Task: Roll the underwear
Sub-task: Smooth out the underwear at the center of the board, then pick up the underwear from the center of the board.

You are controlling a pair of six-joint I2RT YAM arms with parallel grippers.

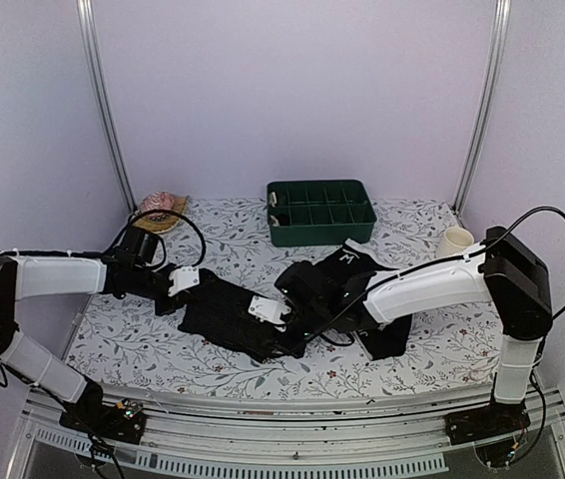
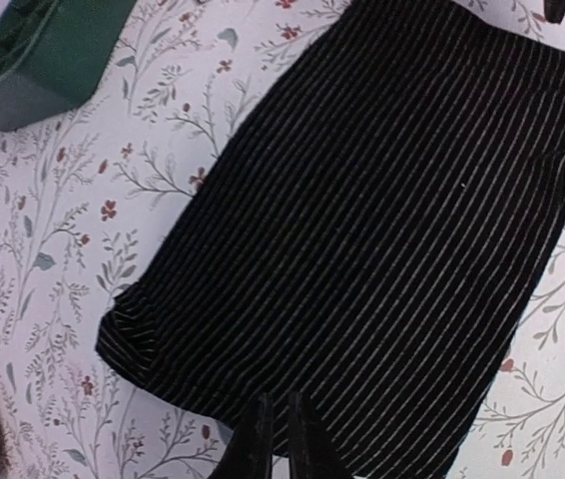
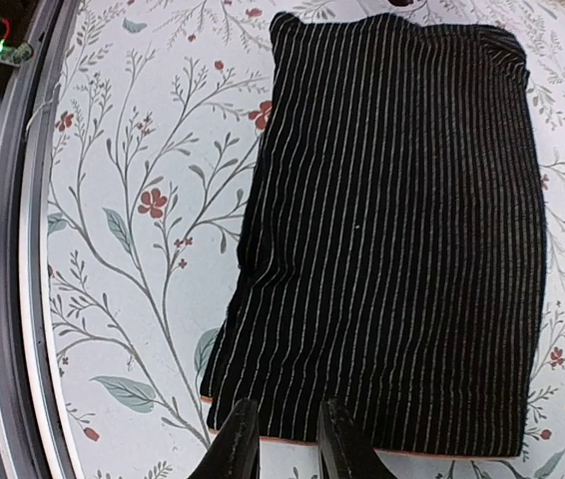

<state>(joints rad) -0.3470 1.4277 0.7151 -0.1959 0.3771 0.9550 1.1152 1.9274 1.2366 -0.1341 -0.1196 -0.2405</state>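
Item: striped underwear (image 1: 231,321), black with fine white pinstripes, folded to a flat oblong on the flower-print desk (image 1: 143,339), toward its near edge. Right tool (image 3: 284,424): at the garment's right-hand hem, jaws partly closed and straddling the edge; whether cloth is held cannot be told. Left tool (image 2: 277,407): at the opposite, left-hand hem, fingers drawn almost together over the edge; whether cloth is nipped between them cannot be told. Second underwear (image 1: 357,261): just beyond and to the right of the striped piece, crumpled and partly under the right arm. Cup (image 1: 454,241): farther right, well apart. Green tray (image 1: 312,235): beyond the striped piece, divided into compartments. Woven basket (image 1: 161,212): beyond it to the left. Hazards, as judged: a tool closing on the top layer alone would pull the fold open instead of starting a roll. Uneven turning at the two ends would skew the roll. A low pinch could catch the desk cover. The right arm could drag the second garment. Markings: one white W-like mark on the second garment, otherwise illegible; none legible on the striped piece.
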